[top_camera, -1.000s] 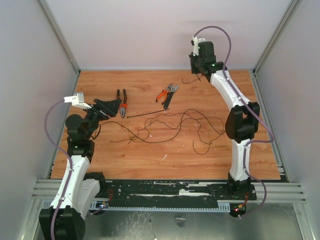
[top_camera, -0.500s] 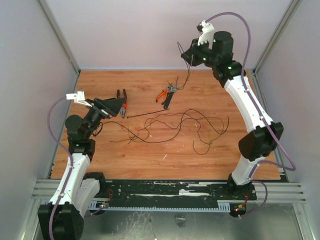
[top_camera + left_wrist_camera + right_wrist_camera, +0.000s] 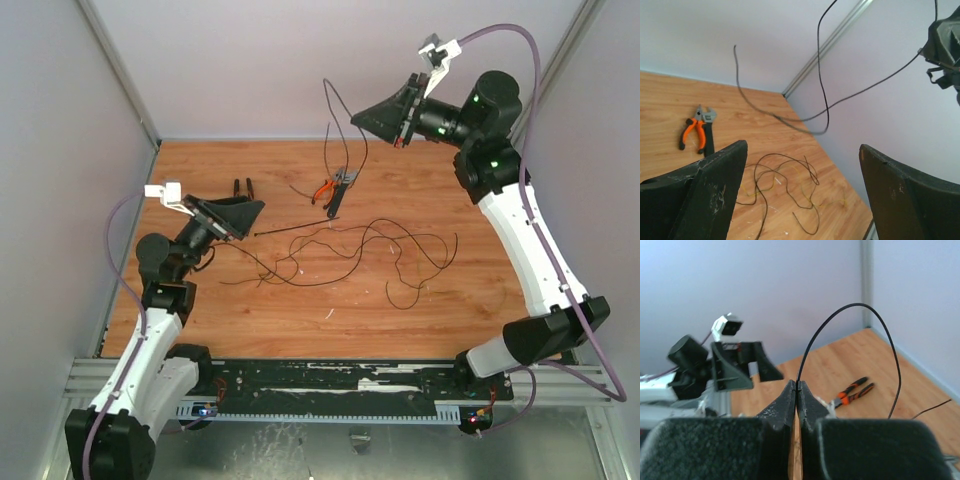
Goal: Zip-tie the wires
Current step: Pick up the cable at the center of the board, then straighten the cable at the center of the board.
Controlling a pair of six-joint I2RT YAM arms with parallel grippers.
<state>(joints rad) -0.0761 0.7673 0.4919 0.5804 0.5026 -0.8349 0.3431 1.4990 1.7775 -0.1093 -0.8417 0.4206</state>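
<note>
2 pliers (image 3: 324, 189) (image 3: 241, 186), 1 adj. wrench (image 3: 338, 196), 1 zip tie (image 3: 290, 228), 1 wire tangle (image 3: 385, 222), 2 arms (image 3: 150, 335) (image 3: 520, 225).

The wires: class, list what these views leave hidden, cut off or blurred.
Right wrist view: the wires pass into the shut right tool; the pinched stretch is hidden.
Left wrist view: the raised strand blurs at its low bend; the top edge cuts it off.
Top view: too thin to trace which table loop is lifted.

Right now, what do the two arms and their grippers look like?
The left arm and right arm have white links and black joints, each with a lilac cable. The left gripper and right gripper are black wedges, each topped by a white camera mount. Green lights glow on the right arm's joints. The left fingers look scuffed white.
</note>
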